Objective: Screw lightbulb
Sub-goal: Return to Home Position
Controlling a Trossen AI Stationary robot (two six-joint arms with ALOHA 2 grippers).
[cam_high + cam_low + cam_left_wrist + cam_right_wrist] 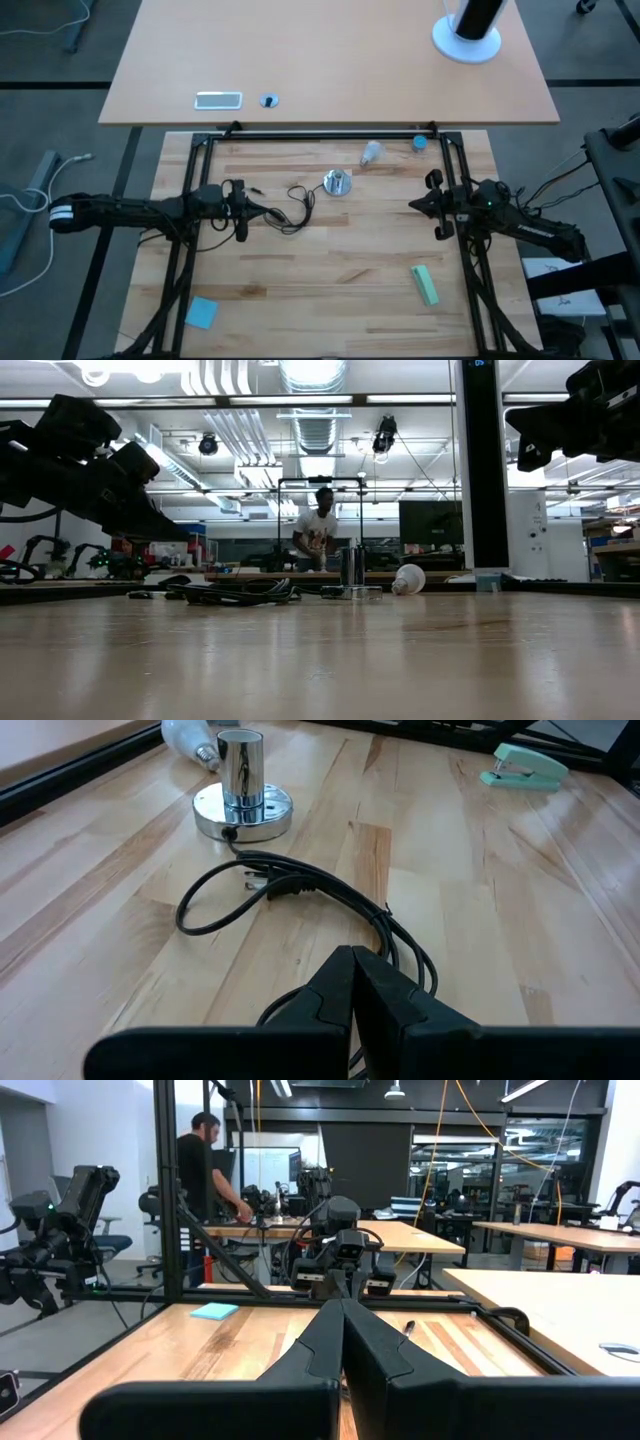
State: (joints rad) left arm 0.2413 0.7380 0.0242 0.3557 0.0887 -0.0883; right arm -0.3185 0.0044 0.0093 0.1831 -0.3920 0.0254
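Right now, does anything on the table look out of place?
Yes: the lightbulb lies on its side, apart from the empty socket, whose cord sprawls in loose loops. The left gripper and right gripper rest shut at the sides.

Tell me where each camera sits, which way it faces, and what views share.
High: overhead, straight down on the table; left gripper and right gripper both show.
Low: table-top level, facing the room behind; arms in the upper corners.
Left wrist: past its shut fingers toward the socket.
Right wrist: past its shut fingers, across at the left arm.
Shared: high, low and left wrist all show the lightbulb lying beside the socket.
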